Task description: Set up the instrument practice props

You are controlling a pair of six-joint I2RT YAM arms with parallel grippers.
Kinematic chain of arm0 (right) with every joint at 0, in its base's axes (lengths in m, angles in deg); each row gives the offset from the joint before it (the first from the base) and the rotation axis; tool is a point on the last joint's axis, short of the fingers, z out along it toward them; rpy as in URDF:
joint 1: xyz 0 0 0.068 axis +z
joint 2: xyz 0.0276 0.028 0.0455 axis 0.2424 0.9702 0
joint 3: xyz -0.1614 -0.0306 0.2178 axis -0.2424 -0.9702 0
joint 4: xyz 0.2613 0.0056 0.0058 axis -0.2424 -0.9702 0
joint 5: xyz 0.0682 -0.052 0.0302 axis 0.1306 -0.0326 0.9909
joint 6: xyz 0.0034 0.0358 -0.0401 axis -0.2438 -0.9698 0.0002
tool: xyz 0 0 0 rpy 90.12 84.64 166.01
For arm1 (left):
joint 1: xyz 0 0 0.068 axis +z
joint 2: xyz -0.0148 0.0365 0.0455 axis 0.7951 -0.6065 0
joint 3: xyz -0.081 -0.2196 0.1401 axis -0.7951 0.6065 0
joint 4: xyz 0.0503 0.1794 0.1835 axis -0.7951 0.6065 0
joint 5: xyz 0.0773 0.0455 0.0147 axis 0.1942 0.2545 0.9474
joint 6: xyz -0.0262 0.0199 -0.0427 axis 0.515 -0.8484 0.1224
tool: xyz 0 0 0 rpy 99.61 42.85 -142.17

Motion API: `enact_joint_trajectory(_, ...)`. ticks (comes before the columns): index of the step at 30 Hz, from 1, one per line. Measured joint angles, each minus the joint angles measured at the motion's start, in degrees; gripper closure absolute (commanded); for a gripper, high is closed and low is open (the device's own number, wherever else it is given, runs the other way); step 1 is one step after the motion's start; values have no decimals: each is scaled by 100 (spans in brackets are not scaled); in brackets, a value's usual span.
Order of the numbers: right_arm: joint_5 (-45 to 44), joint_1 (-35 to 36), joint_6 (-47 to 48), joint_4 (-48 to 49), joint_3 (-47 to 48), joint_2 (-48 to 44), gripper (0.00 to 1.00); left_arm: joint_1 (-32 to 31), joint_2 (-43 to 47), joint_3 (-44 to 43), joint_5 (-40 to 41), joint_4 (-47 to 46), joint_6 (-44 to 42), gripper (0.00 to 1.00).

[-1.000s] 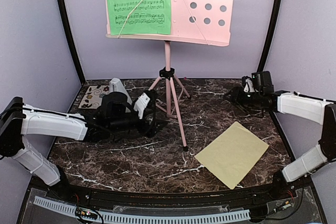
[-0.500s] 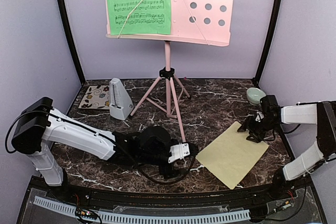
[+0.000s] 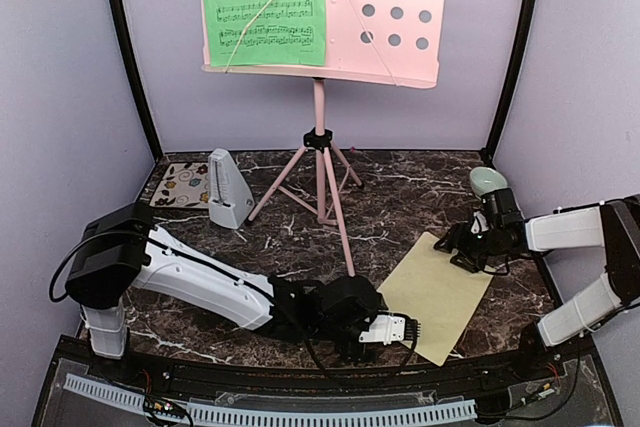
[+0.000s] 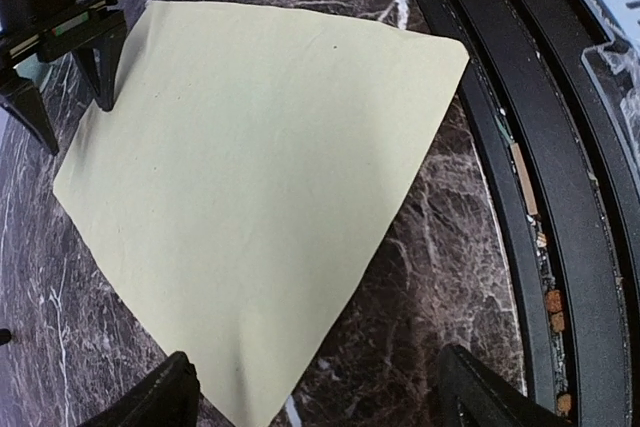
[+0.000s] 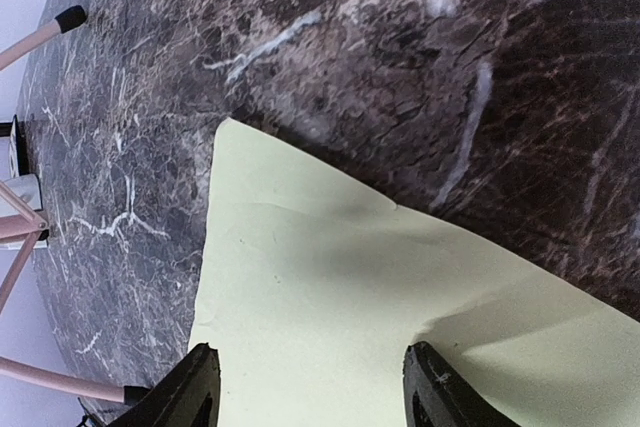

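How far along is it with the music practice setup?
Done: the green page is on the pink music stand; the metronome stands beside it. In hand: the left gripper and right gripper, both open, are at the pale-yellow page flat on the table. Left: raising it onto the stand.

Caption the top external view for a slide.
Left hand and right hand, both open, flank the pale-yellow page on the table; green page on the pink music stand.

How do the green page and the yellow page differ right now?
The green page stands propped on the stand; the yellow page lies flat on the table. Green shows printed music; yellow's visible face is blank. No gripper is near green; the open left gripper and right gripper sit at yellow's edges. Both are rectangular sheets.
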Motion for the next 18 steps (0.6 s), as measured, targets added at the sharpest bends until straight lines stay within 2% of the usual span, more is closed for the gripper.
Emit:
enact_joint_trajectory(11, -11, 575, -284, 579, -343, -116, 38, -249, -756, -802, 730, 282, -881, 24)
enact_joint_trajectory(18, 7, 953, -380, 732, -363, -52, 41, -280, -1058, -1198, 1023, 278, -1123, 26)
